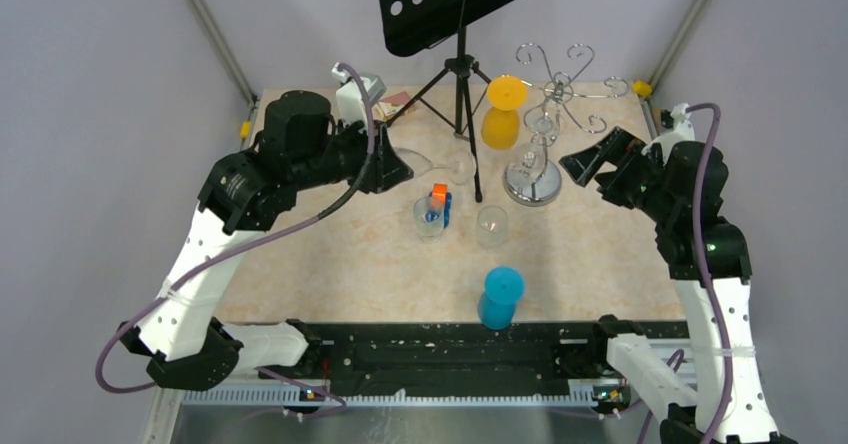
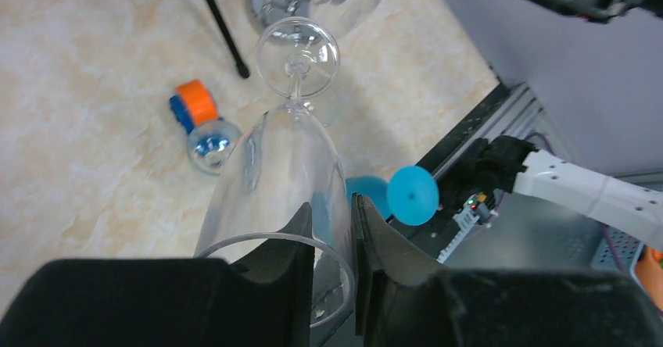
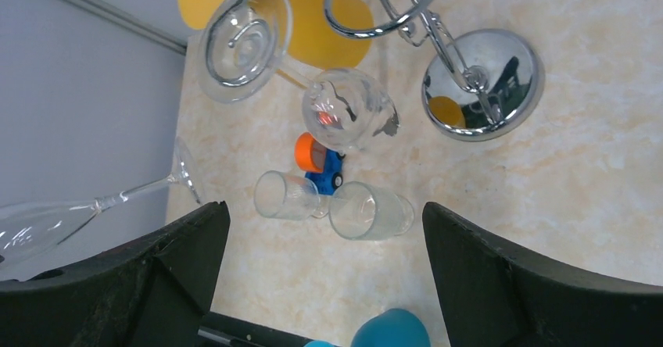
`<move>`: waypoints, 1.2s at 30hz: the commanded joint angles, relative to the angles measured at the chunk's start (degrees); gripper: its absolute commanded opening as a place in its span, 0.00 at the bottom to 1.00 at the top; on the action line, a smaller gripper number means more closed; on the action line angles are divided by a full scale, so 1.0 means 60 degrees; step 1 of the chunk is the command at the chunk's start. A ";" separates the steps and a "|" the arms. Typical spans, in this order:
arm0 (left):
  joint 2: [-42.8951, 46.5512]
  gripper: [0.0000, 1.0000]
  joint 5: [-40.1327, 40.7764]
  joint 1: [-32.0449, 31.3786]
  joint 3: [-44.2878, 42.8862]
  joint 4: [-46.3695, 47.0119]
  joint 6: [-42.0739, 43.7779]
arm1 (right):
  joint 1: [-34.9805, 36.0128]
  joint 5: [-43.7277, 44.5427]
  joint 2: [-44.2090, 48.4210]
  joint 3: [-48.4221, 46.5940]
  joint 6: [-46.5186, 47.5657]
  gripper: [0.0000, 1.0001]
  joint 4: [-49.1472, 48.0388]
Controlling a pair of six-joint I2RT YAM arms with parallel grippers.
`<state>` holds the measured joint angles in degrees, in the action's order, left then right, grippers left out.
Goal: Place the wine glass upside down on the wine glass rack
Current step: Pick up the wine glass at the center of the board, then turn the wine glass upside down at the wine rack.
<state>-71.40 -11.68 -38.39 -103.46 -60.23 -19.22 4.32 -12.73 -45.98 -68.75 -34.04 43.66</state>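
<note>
The left tool [image 2: 331, 220] is nearly closed, its two fingers pinching the rim wall of the clear wine glass [image 2: 281, 159]. The glass lies roughly level above the surface [image 1: 600, 264], with the bowl at the fingers and the stem and foot pointing away to the right. In the top view the foot sits just beside the front leg of the black music stand [image 1: 462, 74], whose tripod stands between the glass and the wine glass rack [image 1: 532, 181].

The rack is at the far right of the surface, its chrome hook arms spreading above the domed base. A yellow goblet [image 1: 503, 112] and another clear glass [image 3: 344, 112] are close on its left, probably hung from the hooks, though the contact is hard to make out.

The right tool [image 3: 324, 210] gapes wide and holds nothing, just right of the rack base.

Two tumblers [image 1: 492, 224] and a blue-and-orange item [image 1: 438, 202] crowd the middle, and a blue goblet [image 1: 500, 299] stands at the near edge. Bare surface lies right of them, in front of the rack.
</note>
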 commanded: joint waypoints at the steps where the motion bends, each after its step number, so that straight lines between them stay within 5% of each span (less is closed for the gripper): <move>1: 0.0338 0.00 -0.1129 0.0004 0.0224 0.2386 -0.0568 | -0.0049 -0.1087 -0.0176 -0.0621 0.0100 0.95 -0.0919; 15: 0.0162 0.00 -0.1712 0.0007 0.0639 0.4742 -0.1454 | -0.0052 -0.4090 -0.0863 -0.1093 -0.0596 0.87 -0.2557; 36: -0.0324 0.00 -0.2784 0.0009 0.0945 0.6520 -0.2532 | -0.0036 -0.5288 -0.2060 -0.0920 -0.1713 0.51 -0.4899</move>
<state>-73.08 -26.39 -38.39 -97.82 -27.99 -32.80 4.34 -43.16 -57.28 -73.19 -43.79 18.87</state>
